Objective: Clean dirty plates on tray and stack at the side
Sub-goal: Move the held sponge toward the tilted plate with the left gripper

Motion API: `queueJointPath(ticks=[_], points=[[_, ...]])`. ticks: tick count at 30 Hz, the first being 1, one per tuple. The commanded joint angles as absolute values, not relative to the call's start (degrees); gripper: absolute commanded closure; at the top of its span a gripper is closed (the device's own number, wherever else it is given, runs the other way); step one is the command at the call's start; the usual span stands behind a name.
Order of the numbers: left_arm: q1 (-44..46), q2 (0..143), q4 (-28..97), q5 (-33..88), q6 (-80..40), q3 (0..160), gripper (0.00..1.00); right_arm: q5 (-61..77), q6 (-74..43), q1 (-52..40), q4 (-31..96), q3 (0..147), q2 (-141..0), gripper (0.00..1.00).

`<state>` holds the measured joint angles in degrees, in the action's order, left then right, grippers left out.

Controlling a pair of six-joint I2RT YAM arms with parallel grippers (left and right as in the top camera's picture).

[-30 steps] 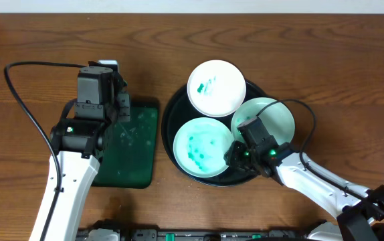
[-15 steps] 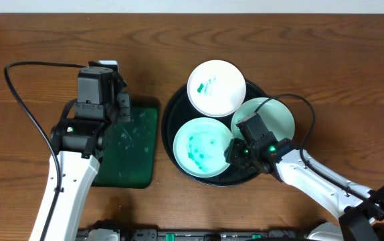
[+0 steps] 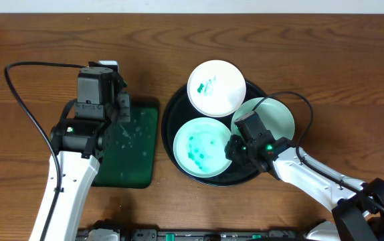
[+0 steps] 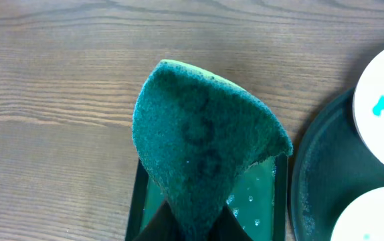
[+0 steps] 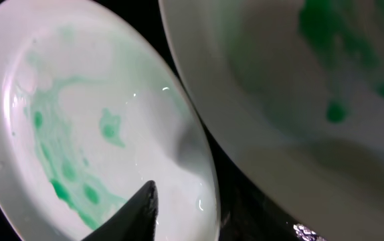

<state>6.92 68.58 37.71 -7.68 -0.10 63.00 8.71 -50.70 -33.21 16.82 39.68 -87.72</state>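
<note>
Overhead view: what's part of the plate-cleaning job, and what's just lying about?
Job:
- three plates
- round black tray
- sponge, pinched in the left gripper

Lying about:
- dark green rectangular tray
- black cable

We are finding no readable text, label, brand or number; we are seeing only dark curled marks on the green scouring sponge (image 4: pixel 199 154), too vague to read.
</note>
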Motion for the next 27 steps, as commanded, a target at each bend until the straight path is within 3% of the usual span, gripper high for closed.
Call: queueJointPath(ticks=[1,8,15,20,27], points=[[7.0,68.6,37.8,-8.1,0.4,62.7,0.93,7.5,-51.2,-33.2,16.7,40.6,-88.1,0.73],[7.0,68.6,37.9,-8.1,0.4,62.7,0.93,7.1,-51.9,-33.5,16.6,40.5,-88.1,0.82],[7.0,68.6,38.1,-8.1,0.4,62.7,0.93,6.2,-53.2,-33.9,16.7,40.2,-88.3,0.82],[7.0,68.6,38.2,-8.1,0.4,62.7,0.93,5.8,-54.4,-35.4,16.1,40.2,-89.8,0.91],[7.0,68.6,38.4,-8.2,0.4,62.7,0.93,5.8,-55.8,-36.5,15.4,40.2,-92.3,0.94]])
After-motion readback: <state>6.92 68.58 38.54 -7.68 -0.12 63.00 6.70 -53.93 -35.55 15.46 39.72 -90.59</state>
